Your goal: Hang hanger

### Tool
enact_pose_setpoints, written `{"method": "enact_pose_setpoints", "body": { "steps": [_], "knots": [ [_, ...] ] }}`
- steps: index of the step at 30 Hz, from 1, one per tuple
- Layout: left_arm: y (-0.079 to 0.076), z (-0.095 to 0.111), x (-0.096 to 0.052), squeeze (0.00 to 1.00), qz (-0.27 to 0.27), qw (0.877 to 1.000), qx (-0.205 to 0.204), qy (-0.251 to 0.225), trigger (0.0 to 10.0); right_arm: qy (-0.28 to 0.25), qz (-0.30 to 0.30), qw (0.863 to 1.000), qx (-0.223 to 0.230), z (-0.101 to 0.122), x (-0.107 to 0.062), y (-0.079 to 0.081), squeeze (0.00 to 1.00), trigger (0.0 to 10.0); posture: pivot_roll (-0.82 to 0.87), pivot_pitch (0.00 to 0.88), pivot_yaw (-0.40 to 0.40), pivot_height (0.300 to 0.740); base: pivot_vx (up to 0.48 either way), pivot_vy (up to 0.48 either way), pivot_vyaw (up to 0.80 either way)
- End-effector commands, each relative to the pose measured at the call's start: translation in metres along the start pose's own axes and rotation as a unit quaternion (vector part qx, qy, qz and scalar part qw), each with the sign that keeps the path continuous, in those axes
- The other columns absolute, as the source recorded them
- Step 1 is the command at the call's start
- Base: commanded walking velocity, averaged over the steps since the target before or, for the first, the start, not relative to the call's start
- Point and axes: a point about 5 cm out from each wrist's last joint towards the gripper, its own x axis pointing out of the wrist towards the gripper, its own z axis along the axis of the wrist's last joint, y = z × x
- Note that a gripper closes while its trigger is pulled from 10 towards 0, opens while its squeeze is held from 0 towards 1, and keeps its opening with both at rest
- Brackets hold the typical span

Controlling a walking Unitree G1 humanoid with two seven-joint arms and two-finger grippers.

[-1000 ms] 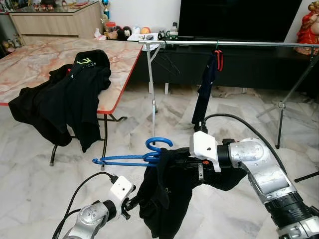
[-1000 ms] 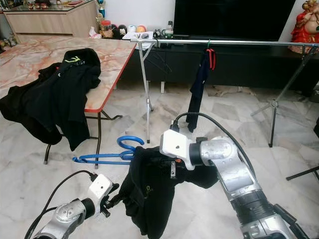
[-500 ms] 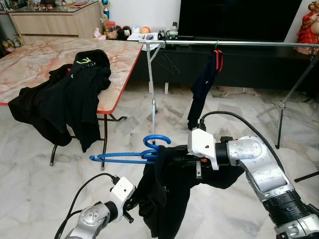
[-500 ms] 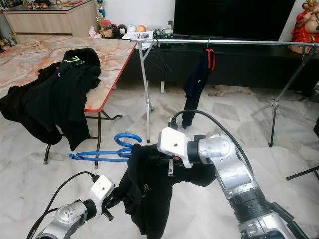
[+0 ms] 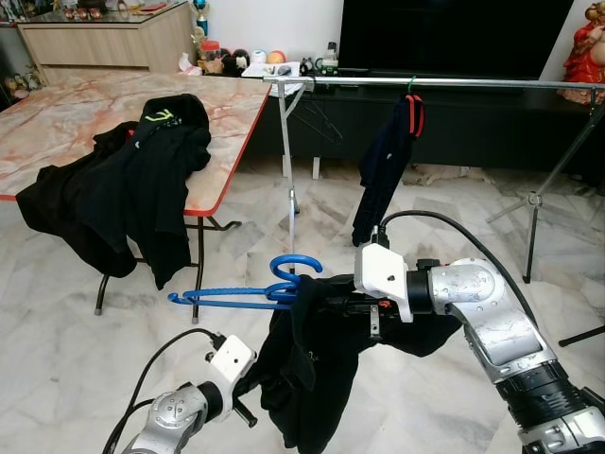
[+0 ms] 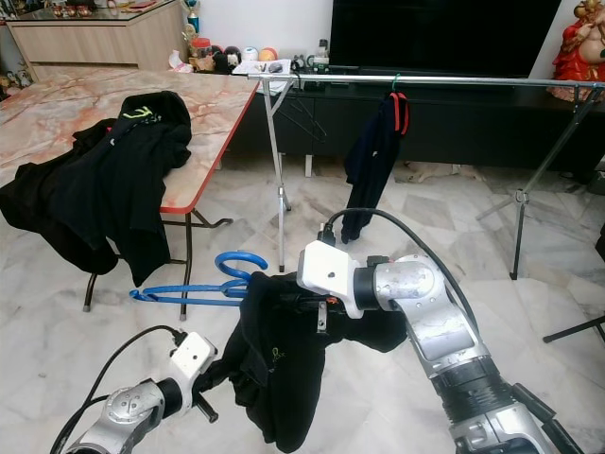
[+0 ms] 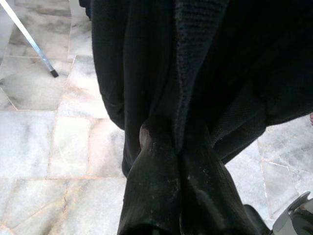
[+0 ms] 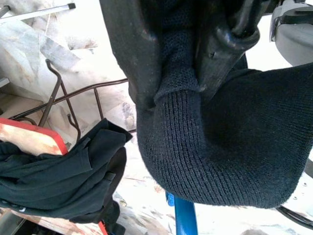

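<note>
Hanger of blue plastic [image 5: 236, 295], with a black knitted garment [image 5: 317, 364] draped on it, is held low in front of the robot, well apart from the long silver metal clothes rail [image 5: 444, 83] at twelve o'clock. On this rail a dark garment with red trim [image 5: 388, 156] already hangs. At ten o'clock stands the marble-pattern table with red edge [image 5: 85, 118], and a heap of black clothes [image 5: 123, 180] lies over its corner.

The right hand [image 5: 331, 305] is clamped on the knitted cloth at the hanger's neck; in the right wrist view its fingers [image 8: 139, 58] press the fabric from both sides. The left hand [image 6: 216, 371] is lower, at seven o'clock, and its fingers [image 7: 161, 186] are together on a fold of the same garment.

Compared with one second ago, the hanger has risen a little and shifted toward nine o'clock, and the left arm has barely moved. I judge the load is being steadied, but the hook [image 5: 291, 267] is not yet lifted to the rail, so the carrying and hooking are still to do.
</note>
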Motion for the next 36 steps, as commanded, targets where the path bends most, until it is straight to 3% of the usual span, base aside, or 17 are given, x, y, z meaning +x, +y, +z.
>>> {"method": "enact_pose_setpoints", "body": {
  "steps": [1,5,9,13,16,17,22,27,32,33,34,35,36],
  "knots": [
    [0.003,0.002,-0.001,0.00,0.003,1.000,-0.001,-0.005,0.0,-0.007,-0.007,1.000,-0.021,0.007,-0.001,-0.004,0.00,10.0,0.05,0.027,0.034,0.740,0.000,0.000,0.00],
    [0.003,-0.004,-0.003,0.00,0.015,1.000,-0.005,0.009,0.0,0.026,-0.015,1.000,-0.009,-0.009,-0.007,0.002,0.00,10.0,0.04,0.017,0.031,0.740,0.000,0.000,0.00],
    [0.008,-0.018,-0.012,0.00,0.029,0.998,0.011,0.054,0.0,0.114,-0.007,0.993,0.002,-0.043,-0.019,0.016,0.00,10.0,0.04,0.017,0.029,0.740,0.000,0.000,0.00],
    [0.011,-0.028,-0.018,0.00,0.038,0.995,0.026,0.083,0.0,0.141,-0.009,0.989,0.034,-0.064,-0.028,0.027,0.00,10.0,0.03,0.020,0.027,0.740,0.000,0.000,0.00],
    [0.011,-0.029,-0.019,0.00,0.038,0.995,0.026,0.085,0.0,0.142,-0.011,0.989,0.039,-0.066,-0.029,0.028,0.00,10.0,0.04,0.024,0.028,0.740,0.000,0.000,0.00],
    [0.012,-0.031,-0.021,0.00,0.040,0.995,0.026,0.091,0.0,0.144,-0.014,0.988,0.061,-0.072,-0.033,0.032,0.00,10.0,0.04,0.028,0.031,0.740,0.000,0.000,0.00],
    [0.011,-0.041,-0.029,0.00,0.040,0.992,0.030,0.112,0.0,0.231,0.046,0.969,0.069,-0.101,-0.050,0.058,0.00,10.0,0.03,0.037,0.034,0.740,0.000,0.000,0.00],
    [0.010,-0.047,-0.034,0.00,0.039,0.991,0.031,0.122,0.0,0.200,0.045,0.972,0.114,-0.107,-0.064,0.065,0.00,10.0,0.03,0.045,0.033,0.740,0.000,0.000,0.00],
    [0.010,-0.048,-0.034,0.00,0.039,0.991,0.032,0.124,0.0,0.212,0.059,0.969,0.115,-0.112,-0.073,0.071,0.00,10.0,0.03,0.049,0.033,0.740,0.000,0.000,0.00],
    [0.010,-0.048,-0.034,0.00,0.039,0.991,0.034,0.125,0.0,0.224,0.007,0.968,0.114,-0.117,-0.075,0.062,0.00,10.0,0.03,0.050,0.033,0.740,0.000,0.000,0.00],
    [0.010,-0.048,-0.034,0.00,0.039,0.991,0.034,0.125,0.0,0.224,0.007,0.968,0.114,-0.117,-0.075,0.062,0.00,10.0,0.03,0.050,0.033,0.740,0.000,0.000,0.00],
    [0.010,-0.047,-0.034,0.00,0.040,0.991,0.035,0.125,0.0,0.225,-0.049,0.967,0.109,-0.120,-0.076,0.052,0.00,10.0,0.03,0.050,0.033,0.740,0.000,0.000,0.00],
    [0.010,-0.047,-0.033,0.00,0.040,0.991,0.036,0.124,0.0,0.222,-0.064,0.967,0.109,-0.120,-0.076,0.049,0.00,10.0,0.03,0.050,0.033,0.740,0.000,0.000,0.00]
  ]
}}
